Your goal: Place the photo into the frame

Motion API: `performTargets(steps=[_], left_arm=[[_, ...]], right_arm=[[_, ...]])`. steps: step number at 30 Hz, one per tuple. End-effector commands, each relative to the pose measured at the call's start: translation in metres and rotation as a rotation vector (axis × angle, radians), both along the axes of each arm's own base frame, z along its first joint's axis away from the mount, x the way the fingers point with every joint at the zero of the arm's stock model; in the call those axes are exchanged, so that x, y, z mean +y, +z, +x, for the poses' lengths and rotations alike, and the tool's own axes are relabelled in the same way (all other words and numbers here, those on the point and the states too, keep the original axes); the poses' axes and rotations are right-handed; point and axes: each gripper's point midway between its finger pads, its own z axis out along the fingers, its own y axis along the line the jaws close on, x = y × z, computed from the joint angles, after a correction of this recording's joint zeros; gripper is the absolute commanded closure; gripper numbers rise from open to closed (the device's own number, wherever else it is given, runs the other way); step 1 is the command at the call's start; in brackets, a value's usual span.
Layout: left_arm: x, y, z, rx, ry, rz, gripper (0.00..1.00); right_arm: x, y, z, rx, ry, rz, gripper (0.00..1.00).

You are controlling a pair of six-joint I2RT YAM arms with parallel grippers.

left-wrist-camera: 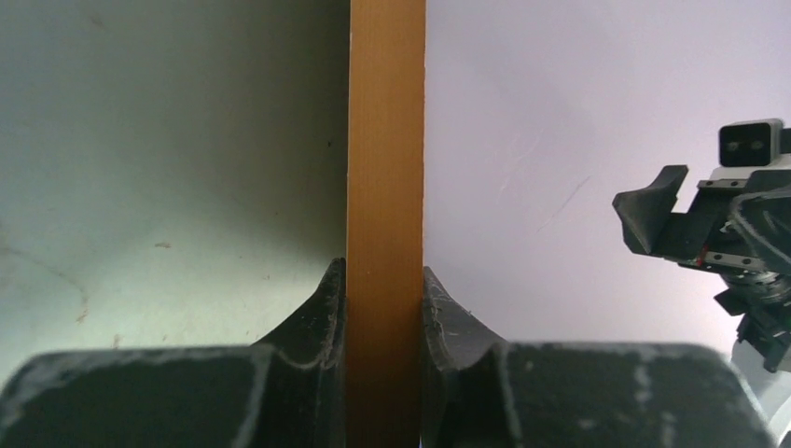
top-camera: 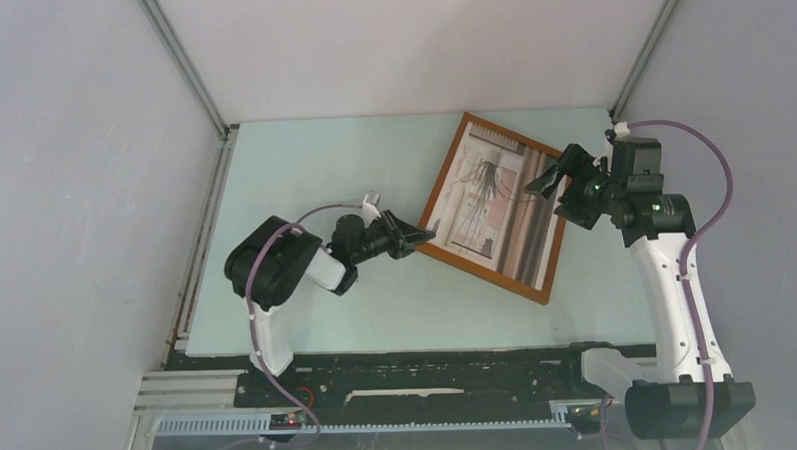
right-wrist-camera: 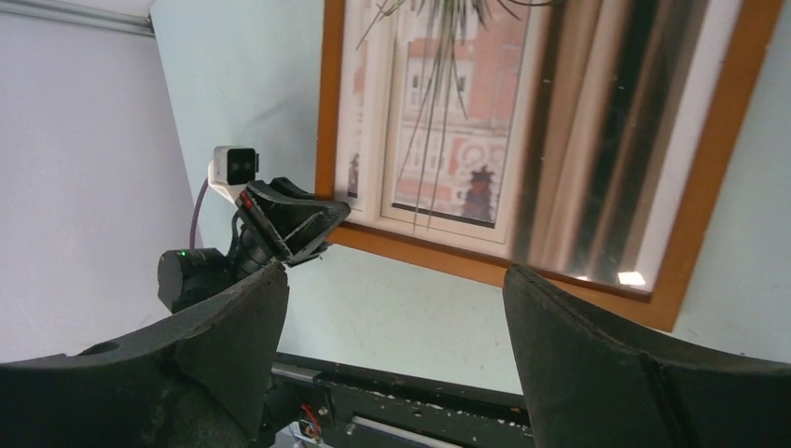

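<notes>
**Sam:** What do you see from up high?

**Mia:** The frame (top-camera: pixel 481 273) is on the far right part of the green counter (top-camera: pixel 322 168), turned at a slant. The photo (top-camera: pixel 489 207) sits inside it, with its dark stripes on the right. The left hand (top-camera: pixel 420 234) pinches the frame's near left corner. The right hand (top-camera: pixel 552 195) is at the frame's right edge. I cannot tell if it touches.

**Sam:** And from the left arm's camera?

**Mia:** I see the frame (left-wrist-camera: pixel 385 187) from its thin side, like a brown stick going straight up. The left hand (left-wrist-camera: pixel 385 308) is clenched on it, with one black finger pressed on each side. The counter is on one side of the wood, and the pale wall and the right hand are on the other.

**Sam:** And from the right arm's camera?

**Mia:** The right hand (right-wrist-camera: pixel 394 275) has let go. Its two fingers are spread wide with nothing between them. Past them is the photo (right-wrist-camera: pixel 448 140) in its frame (right-wrist-camera: pixel 420 252), with thin dark plant lines and pink patches. The left hand (right-wrist-camera: pixel 312 224) grips the frame's corner there too.
</notes>
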Motion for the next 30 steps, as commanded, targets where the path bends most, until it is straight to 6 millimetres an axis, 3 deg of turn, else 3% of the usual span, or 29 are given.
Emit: performTargets(steps=[1, 6, 12, 15, 20, 26, 30], left_arm=[[-0.038, -0.004, -0.019, 0.021, -0.091, -0.042, 1.0], [-0.069, -0.026, -0.031, 0.039, -0.15, 0.021, 1.0], [-0.079, -0.043, -0.034, 0.064, -0.154, 0.076, 0.99], [-0.074, -0.046, -0.033, 0.052, -0.142, 0.118, 0.88], [-0.061, -0.051, -0.039, 0.032, -0.135, 0.224, 0.58], [-0.031, -0.055, -0.045, 0.014, -0.109, 0.396, 0.45], [-0.019, -0.041, -0.043, -0.038, -0.1, 0.474, 0.36]], right_arm=[[-0.002, 0.016, 0.002, -0.103, 0.01, -0.064, 0.07], [-0.002, 0.018, 0.0, -0.11, 0.011, -0.07, 0.05], [-0.003, 0.013, -0.004, -0.087, 0.011, -0.079, 0.05], [-0.003, 0.011, -0.005, -0.079, 0.013, -0.082, 0.05], [-0.004, 0.013, -0.008, -0.087, 0.015, -0.087, 0.05], [-0.006, 0.014, -0.011, -0.091, 0.008, -0.096, 0.05], [-0.005, 0.015, -0.012, -0.091, 0.008, -0.093, 0.05]])
